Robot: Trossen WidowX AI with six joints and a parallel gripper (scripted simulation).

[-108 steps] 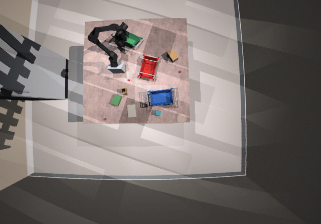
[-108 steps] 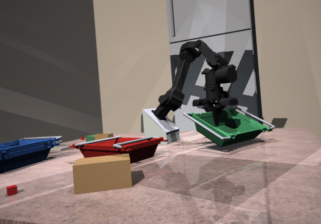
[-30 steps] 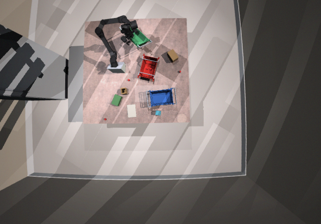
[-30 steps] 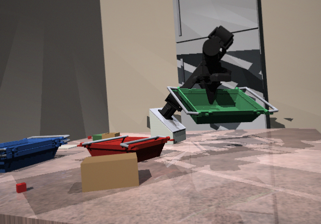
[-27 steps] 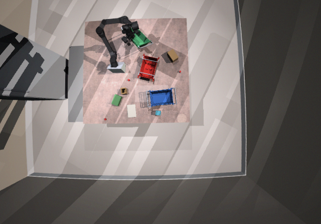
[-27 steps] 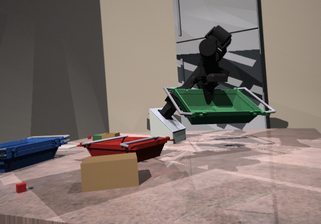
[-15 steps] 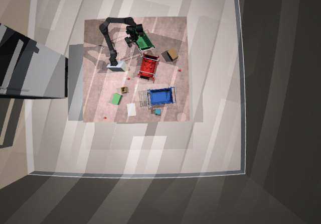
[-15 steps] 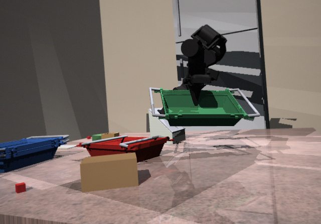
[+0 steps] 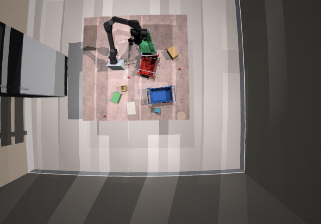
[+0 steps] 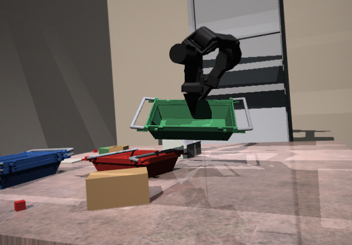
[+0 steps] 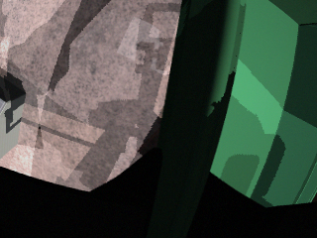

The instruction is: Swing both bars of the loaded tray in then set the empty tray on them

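The green tray point(image 9: 147, 47) point(image 10: 188, 133) point(image 11: 263, 45) is empty and in the air, tipped with its opening toward the exterior camera; its wire bars stick out past its ends. My gripper point(image 10: 196, 103) point(image 11: 165, 158) is shut on its long wall, one finger inside; the outer fingertip is hidden. The red tray point(image 9: 148, 62) point(image 10: 164, 162) stands on the table, with small red blocks inside hard to tell apart. Its wire bars point(image 9: 146, 72) point(image 10: 113, 154) lie inward across its top, near the ends. In the top view the green tray's near end overlaps the red tray's far end.
A blue tray point(image 9: 160, 95) point(image 10: 28, 171) stands beside the red one. A tan block point(image 9: 172, 52) point(image 10: 117, 191) stands beside the red tray. Loose red cubes point(image 9: 179, 69) point(image 10: 20, 205), a green block point(image 9: 116, 97), a white slab point(image 9: 131, 108) and a teal block point(image 9: 157, 110) lie about.
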